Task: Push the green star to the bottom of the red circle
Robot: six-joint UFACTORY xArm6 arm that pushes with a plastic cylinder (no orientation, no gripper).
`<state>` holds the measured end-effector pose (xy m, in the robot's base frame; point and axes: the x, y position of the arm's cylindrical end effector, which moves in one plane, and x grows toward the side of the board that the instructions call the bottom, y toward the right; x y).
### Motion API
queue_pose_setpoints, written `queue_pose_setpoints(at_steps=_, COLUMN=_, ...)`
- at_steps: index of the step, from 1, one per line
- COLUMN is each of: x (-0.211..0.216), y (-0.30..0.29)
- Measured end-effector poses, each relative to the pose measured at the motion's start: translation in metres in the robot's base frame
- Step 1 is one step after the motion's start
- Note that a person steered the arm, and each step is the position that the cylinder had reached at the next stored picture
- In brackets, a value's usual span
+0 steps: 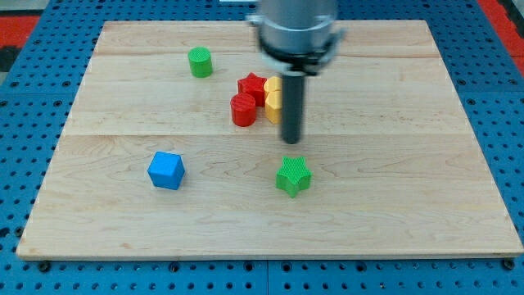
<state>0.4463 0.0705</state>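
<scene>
The green star (293,176) lies on the wooden board below the middle. The red circle (243,109), a short red cylinder, stands up and to the left of it, touching a red star (252,84) behind it. My tip (291,142) is just above the green star in the view, a small gap apart from it, and to the right of the red circle. The rod partly hides yellow blocks (273,100) beside the red ones.
A green cylinder (200,61) stands toward the view's top left. A blue cube (166,170) lies at the lower left. The wooden board (409,188) sits on a blue perforated table (24,123).
</scene>
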Motion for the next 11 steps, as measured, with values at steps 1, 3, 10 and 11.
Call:
queue_pose_setpoints(at_steps=1, x=-0.011, y=0.097)
queue_pose_setpoints(at_steps=3, x=0.13, y=0.089)
queue_pose_setpoints(at_steps=10, x=0.112, y=-0.176)
queue_pose_setpoints(at_steps=11, x=0.085, y=-0.216)
